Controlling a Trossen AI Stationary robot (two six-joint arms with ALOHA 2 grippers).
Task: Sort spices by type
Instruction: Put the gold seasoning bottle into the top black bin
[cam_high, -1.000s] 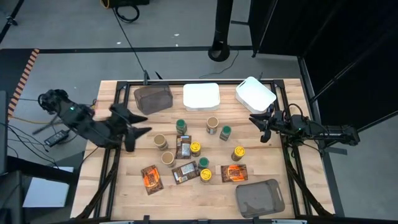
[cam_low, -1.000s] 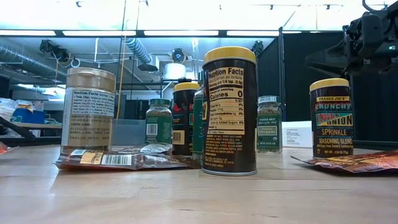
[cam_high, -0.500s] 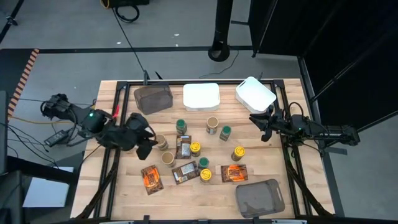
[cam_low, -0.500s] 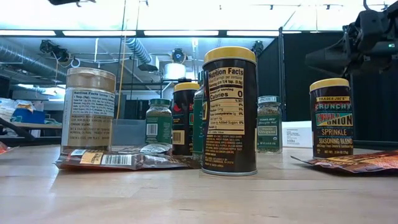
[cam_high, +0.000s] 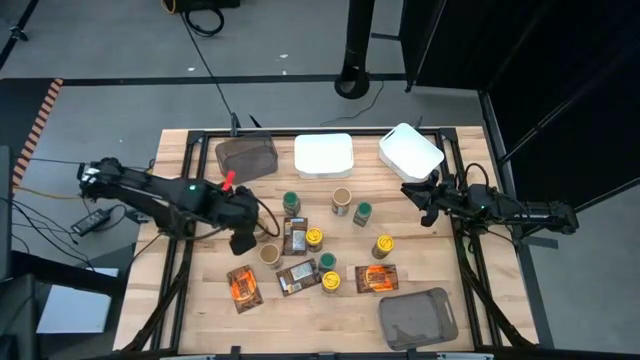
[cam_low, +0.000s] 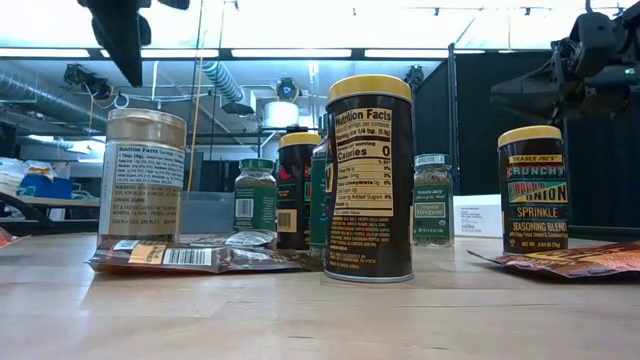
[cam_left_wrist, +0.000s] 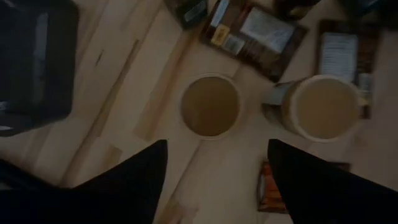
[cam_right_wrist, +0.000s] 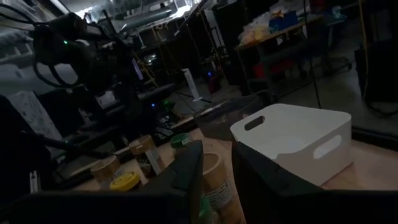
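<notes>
While the low camera looks across the boards, nearest lies a flat brown packet (cam_low: 190, 258) showing a barcode, at 7 o'clock of a tall dark yellow-lidded jar (cam_low: 369, 180) headed "Nutrition Facts", with "Calories 0" below. At that jar's 3 o'clock stands a second yellow-lidded jar (cam_low: 532, 190) reading "Trader Joe's Crunchy Onion Sprinkle Seasoning Blend", an orange packet (cam_low: 580, 260) lying before it. At 9 o'clock a tan-lidded jar (cam_low: 145, 178) carries print too fine to read, and farther back stands a small green-lidded jar (cam_low: 255, 195). From above, all the spices cluster mid-table. The left gripper (cam_left_wrist: 217, 144) hangs released, fingers spread wide, over a tan lid (cam_left_wrist: 210, 106) at the cluster's 9 o'clock, holding nothing; a second ago it was higher above much the same spot, and it has since come down toward the jars. The right gripper (cam_high: 425, 200) has stayed at the table's 3 o'clock, just beside a white tray (cam_high: 410, 150) at 1 o'clock; its claw is partly open.
</notes>
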